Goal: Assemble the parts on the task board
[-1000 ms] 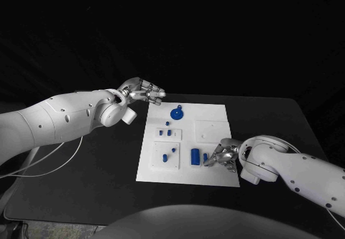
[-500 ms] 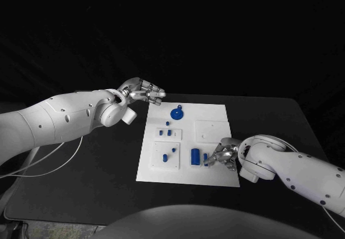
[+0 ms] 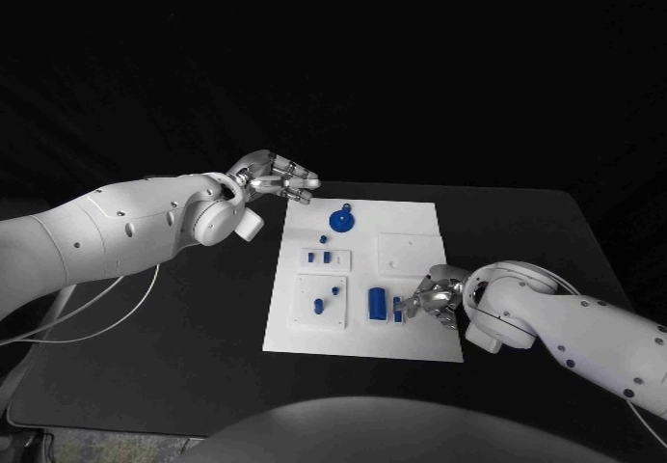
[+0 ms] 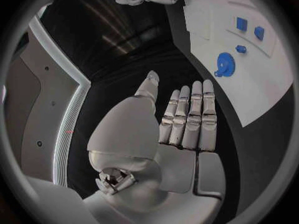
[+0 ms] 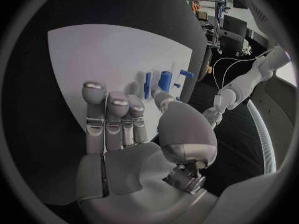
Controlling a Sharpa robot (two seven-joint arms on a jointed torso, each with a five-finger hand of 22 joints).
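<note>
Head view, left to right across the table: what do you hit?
Left hand held above the table's far left → task board with its blue parts, including the round blue part at the far end and the blue cylinder nearer → right hand, over the board's right side.

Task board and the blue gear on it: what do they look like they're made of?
The task board looks like matte white plastic or a painted plate: flat, even, without glare. The blue gear looks like moulded or printed plastic: uniform saturated blue, toothed rim visible in the left wrist view, no metallic shine. Neither can be confirmed.
</note>
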